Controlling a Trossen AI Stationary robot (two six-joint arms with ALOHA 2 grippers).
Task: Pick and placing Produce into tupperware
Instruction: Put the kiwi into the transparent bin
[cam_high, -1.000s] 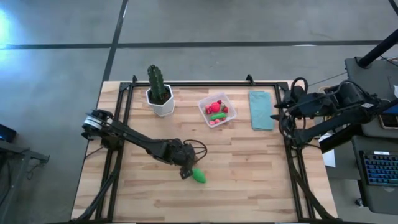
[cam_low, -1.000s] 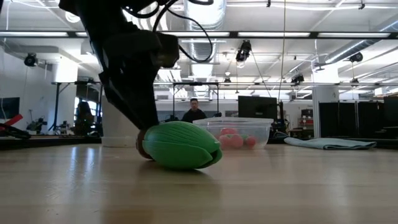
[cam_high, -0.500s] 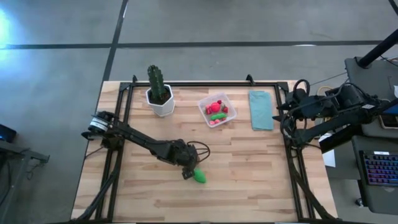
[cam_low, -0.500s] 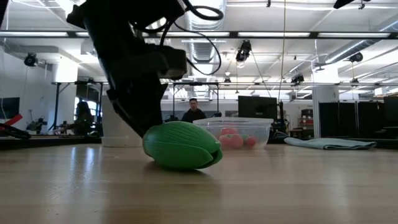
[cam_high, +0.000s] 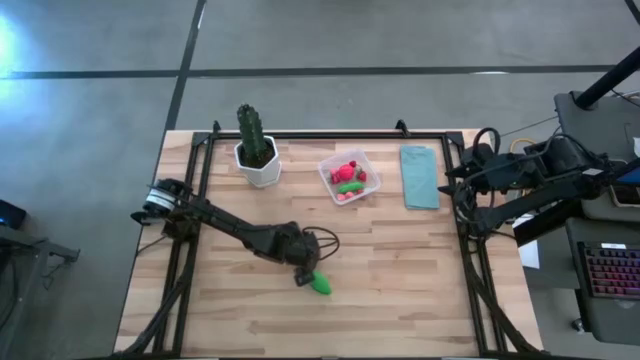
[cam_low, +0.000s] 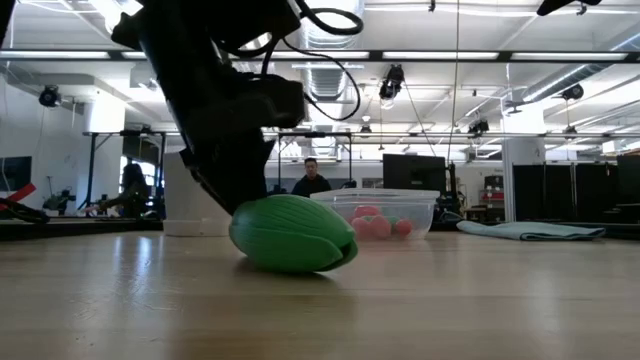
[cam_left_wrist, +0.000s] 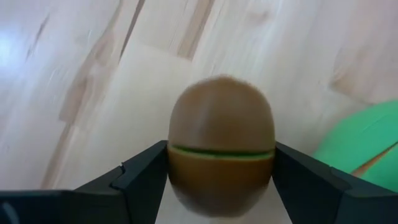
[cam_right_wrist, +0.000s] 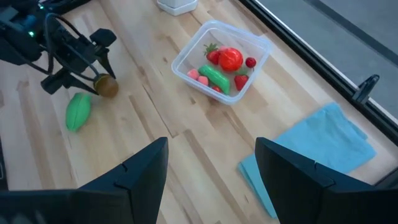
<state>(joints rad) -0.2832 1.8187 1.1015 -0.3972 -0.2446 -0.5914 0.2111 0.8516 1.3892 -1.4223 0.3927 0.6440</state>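
Note:
My left gripper (cam_high: 303, 272) is low over the table's near middle, shut on the brown ball (cam_left_wrist: 221, 146), which also shows in the right wrist view (cam_right_wrist: 107, 86). A green oblong piece (cam_high: 320, 285) lies on its side on the wood right next to it, in the middle of the low view (cam_low: 292, 233). The clear tupperware (cam_high: 349, 176) stands toward the far edge and holds red, pink and green pieces (cam_right_wrist: 219, 67). My right gripper (cam_right_wrist: 211, 168) waits half open above the table's right edge. My left gripper pinches the brown ball between its two fingers (cam_left_wrist: 146, 171), one on each side of the ball's middle seam (cam_left_wrist: 180, 155). The fingers slant down from the table's left. I cannot tell whether the ball is clear of the wood.
A cactus in a white pot (cam_high: 257, 150) stands at the far left. A folded light blue cloth (cam_high: 420, 177) lies right of the tupperware. A black frame rail (cam_high: 330, 133) runs around the table. Bare wood (cam_high: 400, 270) lies near right. A person (cam_low: 312, 178) sits far behind.
My left gripper has shifted a little toward the table's right, closer to the green piece. The brown ball, which showed beside the green piece in the low view, is now hidden behind it. The green piece has stayed put.

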